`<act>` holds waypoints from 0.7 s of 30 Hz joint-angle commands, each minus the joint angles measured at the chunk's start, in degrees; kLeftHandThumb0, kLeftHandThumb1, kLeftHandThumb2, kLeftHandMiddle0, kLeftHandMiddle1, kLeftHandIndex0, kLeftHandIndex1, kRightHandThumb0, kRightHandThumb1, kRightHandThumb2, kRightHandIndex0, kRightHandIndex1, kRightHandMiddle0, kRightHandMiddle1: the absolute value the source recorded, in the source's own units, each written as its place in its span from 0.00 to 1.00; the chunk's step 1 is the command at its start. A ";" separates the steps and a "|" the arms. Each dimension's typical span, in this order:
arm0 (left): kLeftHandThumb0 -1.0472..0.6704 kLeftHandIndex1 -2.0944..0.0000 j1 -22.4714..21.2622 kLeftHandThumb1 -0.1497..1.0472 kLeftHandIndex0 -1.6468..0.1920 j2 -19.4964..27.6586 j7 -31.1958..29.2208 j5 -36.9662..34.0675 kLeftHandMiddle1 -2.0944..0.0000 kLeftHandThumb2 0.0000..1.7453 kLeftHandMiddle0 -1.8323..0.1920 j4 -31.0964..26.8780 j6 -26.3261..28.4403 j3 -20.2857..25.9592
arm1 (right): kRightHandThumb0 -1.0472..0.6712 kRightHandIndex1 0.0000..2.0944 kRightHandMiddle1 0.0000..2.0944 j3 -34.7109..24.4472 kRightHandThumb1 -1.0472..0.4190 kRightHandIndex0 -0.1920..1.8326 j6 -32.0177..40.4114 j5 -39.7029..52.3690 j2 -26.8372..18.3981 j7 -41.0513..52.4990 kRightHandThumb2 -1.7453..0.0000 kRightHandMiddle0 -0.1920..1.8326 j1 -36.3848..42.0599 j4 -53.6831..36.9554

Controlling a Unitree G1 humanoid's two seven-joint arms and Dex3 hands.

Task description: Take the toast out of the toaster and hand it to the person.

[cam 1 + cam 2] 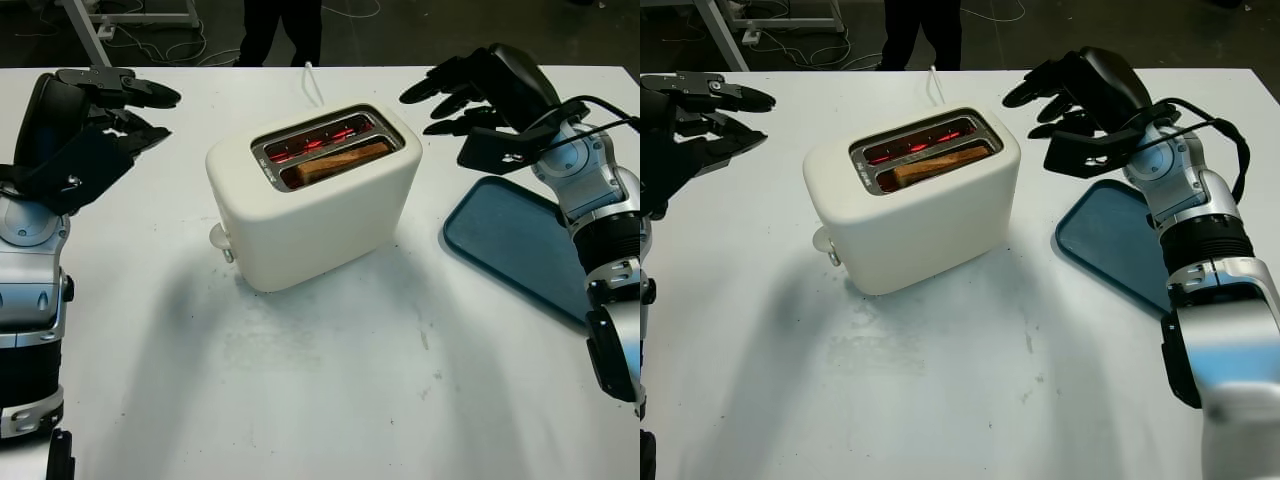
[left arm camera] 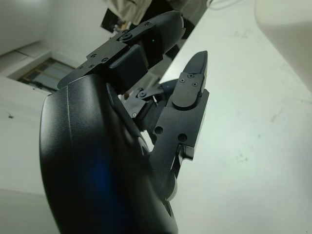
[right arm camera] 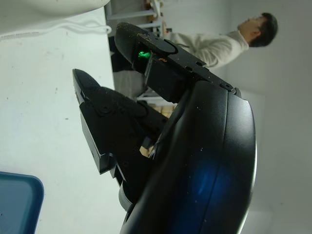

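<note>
From the head camera, the cream rounded two-slot toaster [image 1: 313, 195] stands mid-table on the white table [image 1: 330, 400], its heating wires glowing red. The browned slice of toast [image 1: 343, 160] sits low in the nearer slot, its top edge just below the rim, so it probably needs a fingertip pinch from above. The black three-finger left hand [image 1: 85, 125] hovers left of the toaster, holding nothing. The black three-finger right hand [image 1: 485, 95] hangs to the toaster's right, above a blue flat tray [image 1: 510, 240], also empty; both seem staged for a reach. A person's dark trouser legs [image 1: 280, 30] stand beyond the far edge.

The left wrist view shows that hand's fingers [image 2: 187, 92] extended, grasping nothing.

The right wrist view likewise shows uncurled fingers [image 3: 105, 117], and a person in a light top [image 3: 214, 46] behind.
</note>
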 commanded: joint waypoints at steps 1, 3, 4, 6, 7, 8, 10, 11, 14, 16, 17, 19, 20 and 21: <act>0.54 0.88 0.86 0.83 0.35 0.23 0.09 0.28 0.58 0.00 0.50 -0.23 -0.18 0.04 | 0.60 0.00 0.00 -0.21 0.26 0.75 -0.56 0.29 -0.64 -0.32 1.00 0.64 0.40 -0.12; 0.53 0.88 0.82 0.83 0.36 0.27 0.13 0.42 0.58 0.00 0.50 -0.28 0.06 -0.02 | 0.60 0.00 0.00 -0.23 0.26 0.75 -0.70 0.37 -0.60 -0.31 1.00 0.64 0.38 0.01; 0.53 0.88 0.80 0.83 0.36 0.23 0.15 0.44 0.58 0.00 0.50 -0.35 0.27 -0.02 | 0.60 0.00 0.00 -0.15 0.26 0.75 -0.64 0.24 -0.64 -0.32 1.00 0.64 0.36 -0.01; 0.54 0.88 0.76 0.83 0.36 0.11 0.28 0.58 0.58 0.00 0.50 -0.61 0.78 -0.08 | 0.60 0.00 0.00 -0.07 0.26 0.75 -0.34 0.09 -0.68 -0.28 1.00 0.64 0.37 -0.13; 0.54 0.88 0.74 0.83 0.36 0.07 0.32 0.66 0.58 0.00 0.50 -0.74 1.01 -0.12 | 0.59 0.00 0.00 -0.11 0.26 0.75 -0.16 0.13 -0.67 -0.22 1.00 0.64 0.41 -0.23; 0.54 0.88 0.73 0.83 0.36 0.09 0.32 0.83 0.58 0.00 0.50 -0.87 1.25 -0.19 | 0.60 0.00 0.00 -0.19 0.26 0.75 -0.20 0.25 -0.64 -0.23 1.00 0.64 0.43 -0.19; 0.54 0.89 0.72 0.83 0.36 0.16 0.29 1.03 0.59 0.00 0.50 -0.95 1.27 -0.26 | 0.60 0.00 0.00 -0.29 0.26 0.75 -0.43 0.41 -0.62 -0.28 1.00 0.64 0.42 -0.05; 0.54 0.89 0.73 0.83 0.36 0.21 0.30 1.14 0.59 0.00 0.50 -1.00 1.30 -0.31 | 0.60 0.00 0.00 -0.31 0.26 0.75 -0.49 0.47 -0.59 -0.23 1.00 0.64 0.37 0.08; 0.54 0.89 0.75 0.84 0.36 0.02 0.31 0.88 0.59 0.00 0.50 -1.06 1.37 -0.20 | 0.60 0.00 0.00 -0.25 0.26 0.75 -0.77 0.52 -0.63 -0.05 1.00 0.64 0.28 0.37; 0.54 0.89 0.77 0.84 0.36 -0.05 0.24 0.63 0.59 0.00 0.50 -0.95 1.19 -0.11 | 0.61 0.00 0.00 -0.34 0.26 0.75 -0.68 0.68 -0.60 0.10 1.00 0.64 0.32 0.33; 0.54 0.89 0.80 0.84 0.36 -0.08 0.18 0.52 0.59 0.00 0.50 -0.98 1.23 -0.06 | 0.61 0.00 0.00 -0.39 0.26 0.75 -0.56 0.77 -0.57 0.20 1.00 0.64 0.36 0.23; 0.54 0.89 0.87 0.84 0.36 -0.04 0.12 0.39 0.59 0.00 0.50 -0.86 0.87 -0.01 | 0.61 0.00 0.00 -0.44 0.26 0.75 -0.15 0.83 -0.51 0.32 1.00 0.64 0.42 0.00; 0.54 0.89 0.87 0.84 0.36 -0.03 0.05 0.26 0.59 0.00 0.50 -0.75 0.69 0.03 | 0.61 0.00 0.00 -0.30 0.26 0.75 -0.23 0.63 -0.51 0.21 1.00 0.64 0.34 0.10; 0.54 0.89 0.87 0.84 0.36 -0.01 0.02 0.21 0.59 0.00 0.50 -0.65 0.55 0.04 | 0.60 0.00 0.00 -0.21 0.26 0.75 -0.24 0.51 -0.50 0.16 1.00 0.64 0.29 0.18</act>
